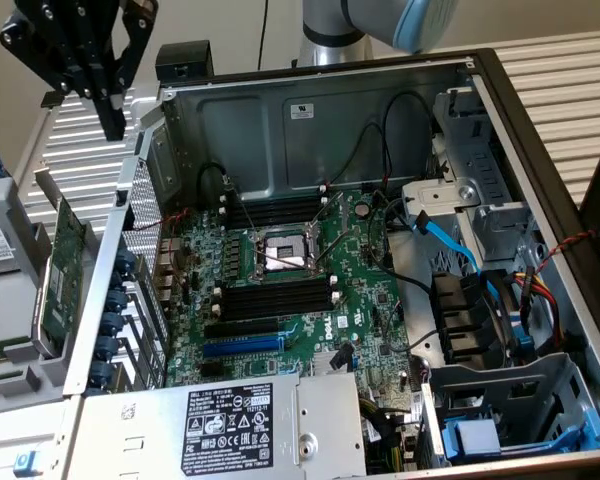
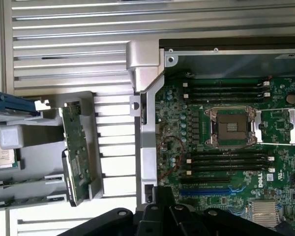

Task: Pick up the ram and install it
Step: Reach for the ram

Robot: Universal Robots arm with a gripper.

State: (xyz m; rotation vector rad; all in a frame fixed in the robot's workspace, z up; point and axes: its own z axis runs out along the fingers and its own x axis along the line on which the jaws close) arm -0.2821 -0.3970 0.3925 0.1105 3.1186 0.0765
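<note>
gripper (image 1: pixel 112 122): jaws closed, empty, not holding the ram (image 1: pixel 68 262) | we judge it light, rigid, fragile | we favour gripping its long edges, not its faces

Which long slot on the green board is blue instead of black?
The blue slot, lying between the black memory slots and the labelled metal box. Every other long slot is black.

White letters spelling DELL stand on the green main board (image 1: pixel 372 305), while the black label (image 1: pixel 230 428) on the grey metal box (image 1: pixel 330 425) bears rows of white symbols and small print (too fine to make out), and the white sticker (image 1: pixel 302 111) on the case's back wall (image 1: pixel 260 135) cannot be read.
</note>
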